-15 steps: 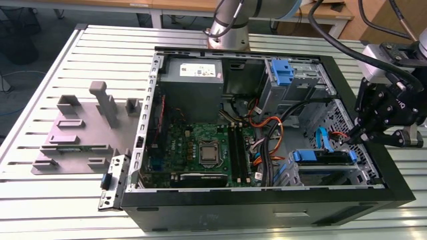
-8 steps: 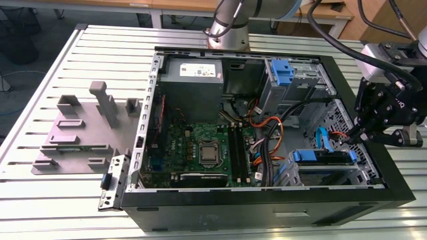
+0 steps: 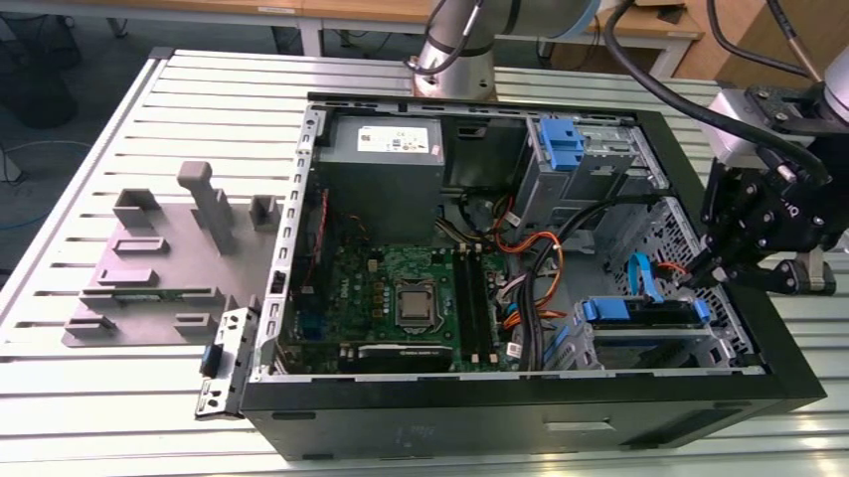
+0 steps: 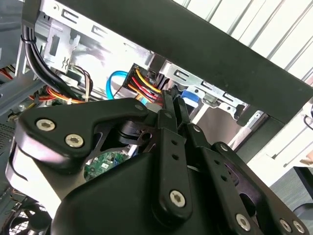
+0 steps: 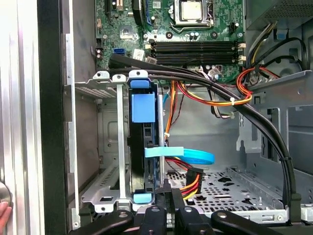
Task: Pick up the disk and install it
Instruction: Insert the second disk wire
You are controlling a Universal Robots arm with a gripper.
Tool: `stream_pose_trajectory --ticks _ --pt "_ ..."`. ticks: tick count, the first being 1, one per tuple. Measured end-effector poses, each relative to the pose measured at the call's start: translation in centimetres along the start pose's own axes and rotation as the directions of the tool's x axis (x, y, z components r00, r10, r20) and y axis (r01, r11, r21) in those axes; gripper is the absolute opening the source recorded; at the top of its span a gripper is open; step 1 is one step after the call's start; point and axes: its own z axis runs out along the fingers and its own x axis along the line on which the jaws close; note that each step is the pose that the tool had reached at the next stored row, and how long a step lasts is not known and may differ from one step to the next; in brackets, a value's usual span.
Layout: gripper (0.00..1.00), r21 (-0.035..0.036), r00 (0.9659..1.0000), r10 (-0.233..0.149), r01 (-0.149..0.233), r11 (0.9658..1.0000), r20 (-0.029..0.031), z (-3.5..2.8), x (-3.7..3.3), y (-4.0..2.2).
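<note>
Your gripper [image 5: 166, 190], jaws clenched together, is hovering just beside the end of the disk [image 5: 143, 147] in the first wrist view. The drive is standing on edge on its blue rails inside the silver drive cage [image 5: 105, 147], with a blue cable [image 5: 190, 156] looping beside it. In the exterior view, that cage is sitting at four o'clock from the motherboard [image 3: 398, 288] inside the open computer case [image 3: 531, 422], and the gripper is hanging at three o'clock from the disk.
</note>
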Motion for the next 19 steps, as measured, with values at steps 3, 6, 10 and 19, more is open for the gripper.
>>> stream_pose_trajectory --ticks 3,6,10,19 --pt "0.16 0.0015 1.0 0.0 0.0 1.0 0.0001 0.0 0.24 0.2" --pt "0.16 0.0022 1.0 0.0 0.0 1.0 0.0001 -0.01 0.54 0.33" --pt "0.16 0.0025 1.0 0.0 0.0 1.0 0.0001 -0.02 1.11 0.43" --pt "0.16 0.0028 1.0 0.0 0.0 1.0 0.0002 0.07 1.84 0.56"
